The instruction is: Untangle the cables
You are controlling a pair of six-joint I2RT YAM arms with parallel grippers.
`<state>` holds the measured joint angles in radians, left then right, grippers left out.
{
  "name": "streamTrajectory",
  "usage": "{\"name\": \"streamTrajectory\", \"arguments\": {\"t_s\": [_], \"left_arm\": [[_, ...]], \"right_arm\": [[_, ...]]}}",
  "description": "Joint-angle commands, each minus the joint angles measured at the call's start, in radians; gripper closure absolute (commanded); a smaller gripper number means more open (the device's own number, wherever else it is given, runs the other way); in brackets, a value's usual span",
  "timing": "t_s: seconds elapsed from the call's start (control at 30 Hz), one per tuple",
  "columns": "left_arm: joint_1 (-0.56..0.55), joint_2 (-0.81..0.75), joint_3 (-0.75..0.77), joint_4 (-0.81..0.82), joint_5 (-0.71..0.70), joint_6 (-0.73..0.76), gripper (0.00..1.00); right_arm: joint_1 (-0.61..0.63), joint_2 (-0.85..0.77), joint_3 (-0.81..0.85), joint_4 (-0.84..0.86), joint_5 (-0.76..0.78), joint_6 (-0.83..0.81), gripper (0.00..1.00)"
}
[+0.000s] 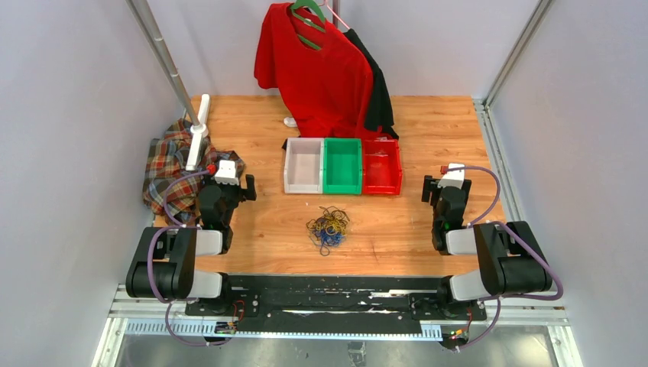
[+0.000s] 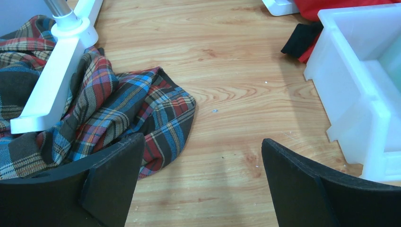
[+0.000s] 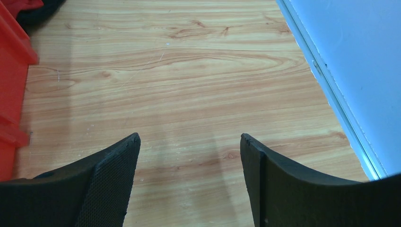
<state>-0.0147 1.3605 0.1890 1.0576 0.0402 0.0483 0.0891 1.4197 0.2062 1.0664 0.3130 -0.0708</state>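
Cables bunched in roundish tangle, no clear long axis — left gripper, right gripper jaws wide.

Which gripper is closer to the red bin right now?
Right. The right gripper hovers just right of the red bin; the left gripper is past the white bin, on the opposite side.

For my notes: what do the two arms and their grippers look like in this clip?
The left arm and right arm have white links with black joint housings, and a purple cable loops along each. Each wrist carries a white camera module with a small red part. The left gripper and right gripper have broad black fingers, mesh-textured on the right one.
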Motion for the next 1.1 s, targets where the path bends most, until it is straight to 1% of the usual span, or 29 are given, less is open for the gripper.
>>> {"name": "streamTrajectory", "arguments": {"t_s": [0.0,0.27,0.3,0.33,0.37,0.4,0.47,0.5,0.53,0.6,0.67,0.7,0.73,0.77,0.83,0.87,0.9,0.97,1.03,1.07], "left_arm": [[-0.002,0.005,0.003,0.019,-0.016,-0.005,0.02],[-0.002,0.003,0.001,0.023,-0.018,-0.004,0.02],[-0.001,-0.006,-0.001,0.029,-0.028,-0.012,0.02],[0.007,-0.030,0.003,-0.009,-0.036,-0.025,0.02],[0.015,-0.070,0.019,-0.074,-0.045,-0.034,0.02],[0.016,-0.115,0.048,-0.174,-0.051,-0.029,0.02],[0.016,-0.192,0.162,-0.470,-0.017,0.026,0.02],[0.016,-0.220,0.223,-0.593,-0.006,0.042,0.02],[0.016,-0.234,0.278,-0.705,-0.002,0.049,0.02],[0.016,-0.252,0.370,-0.886,0.046,0.071,0.02],[0.016,-0.264,0.452,-1.029,0.101,0.075,0.02],[0.016,-0.269,0.481,-1.088,0.142,0.082,0.02],[0.016,-0.272,0.508,-1.149,0.187,0.094,0.02],[0.016,-0.274,0.531,-1.199,0.233,0.106,0.02],[0.016,-0.278,0.570,-1.307,0.335,0.147,0.02],[0.016,-0.277,0.587,-1.348,0.383,0.164,0.02],[0.015,-0.275,0.602,-1.384,0.429,0.175,0.02],[0.005,-0.269,0.623,-1.438,0.508,0.188,0.02],[-0.024,-0.259,0.634,-1.480,0.551,0.194,0.02],[-0.052,-0.253,0.635,-1.489,0.556,0.190,0.02]], "right_arm": [[-0.019,0.001,-0.005,0.020,-0.013,-0.007,0.23],[-0.012,-0.003,-0.001,0.031,0.009,-0.013,0.23],[-0.003,-0.030,0.013,-0.012,0.038,-0.011,0.23],[0.004,-0.060,0.032,-0.069,0.030,-0.020,0.23],[0.018,-0.096,0.075,-0.233,0.072,-0.011,0.23],[0.023,-0.130,0.140,-0.402,0.108,0.025,0.23],[0.024,-0.175,0.306,-0.782,0.173,0.154,0.22],[0.024,-0.185,0.374,-0.922,0.172,0.216,0.23],[0.024,-0.192,0.420,-1.001,0.128,0.243,0.23],[0.024,-0.221,0.454,-1.057,0.008,0.308,0.22],[0.022,-0.254,0.439,-1.029,-0.094,0.381,0.23],[0.017,-0.266,0.434,-1.028,-0.113,0.444,0.22],[0.005,-0.286,0.429,-1.034,-0.165,0.520,0.22],[-0.019,-0.297,0.425,-1.026,-0.261,0.568,0.22],[-0.031,-0.304,0.436,-1.017,-0.444,0.592,0.22],[-0.002,-0.305,0.454,-1.042,-0.468,0.581,0.22],[0.056,-0.309,0.472,-1.084,-0.431,0.558,0.22],[0.211,-0.317,0.484,-1.123,-0.320,0.500,0.22],[0.367,-0.318,0.466,-1.097,-0.276,0.487,0.25],[0.420,-0.316,0.454,-1.079,-0.263,0.485,0.27]]}}
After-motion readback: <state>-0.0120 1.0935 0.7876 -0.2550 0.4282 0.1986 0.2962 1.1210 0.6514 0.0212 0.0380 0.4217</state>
